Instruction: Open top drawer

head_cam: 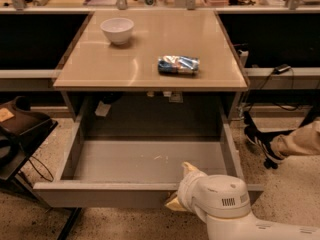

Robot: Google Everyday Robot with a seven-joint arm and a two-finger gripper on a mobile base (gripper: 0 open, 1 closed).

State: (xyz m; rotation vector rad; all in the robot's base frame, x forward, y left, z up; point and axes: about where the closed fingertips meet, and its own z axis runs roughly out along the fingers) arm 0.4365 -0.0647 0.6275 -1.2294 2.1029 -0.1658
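The top drawer is pulled far out from under the beige table, showing its plain grey tray with a few pale marks on the floor. My gripper is at the drawer's front wall, right of centre. One pale fingertip shows inside the drawer above the front edge and another pokes out below the front face, so the fingers straddle the front wall. The white wrist housing hides most of the contact.
On the table stand a white bowl at the back left and a blue drink can right of centre. A dark chair sits at the left. A person's leg and shoe are at the right.
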